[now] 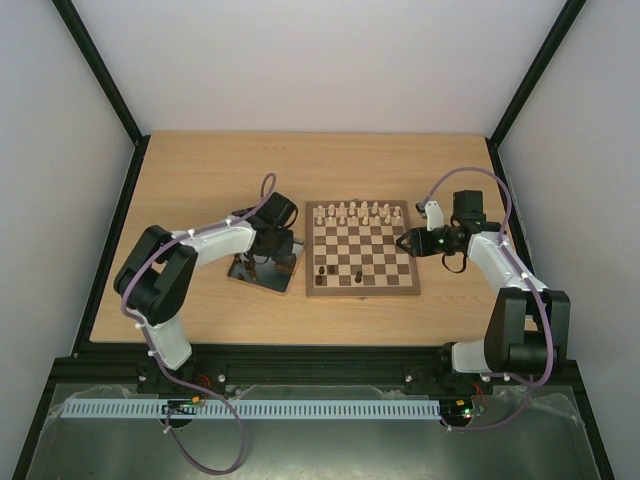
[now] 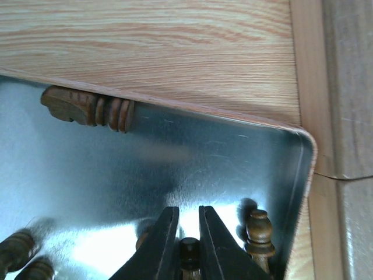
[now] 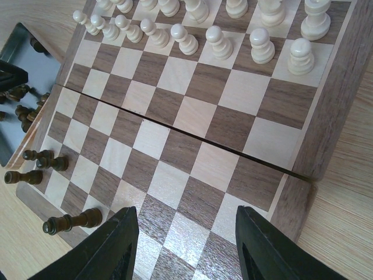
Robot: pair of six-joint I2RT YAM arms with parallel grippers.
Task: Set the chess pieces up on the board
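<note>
Wood this small is light, hard and slick; we judge the neck below the knob the surest hold. Our left pincer (image 2: pixel 187 223) clenches a dark pawn (image 2: pixel 188 252) by its head in the metal tray (image 2: pixel 116 169); our right pincer (image 3: pixel 186 242) hangs released over the board (image 3: pixel 192 116).

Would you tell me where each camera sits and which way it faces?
Top view: above and behind the arms, looking down on board and tray; both arms show.
Left wrist: over the tray, looking into it; left gripper closed on a dark piece.
Right wrist: over the board's edge, facing across it toward the tray; open right gripper shows.
Shared: top and right wrist both show the board.
</note>
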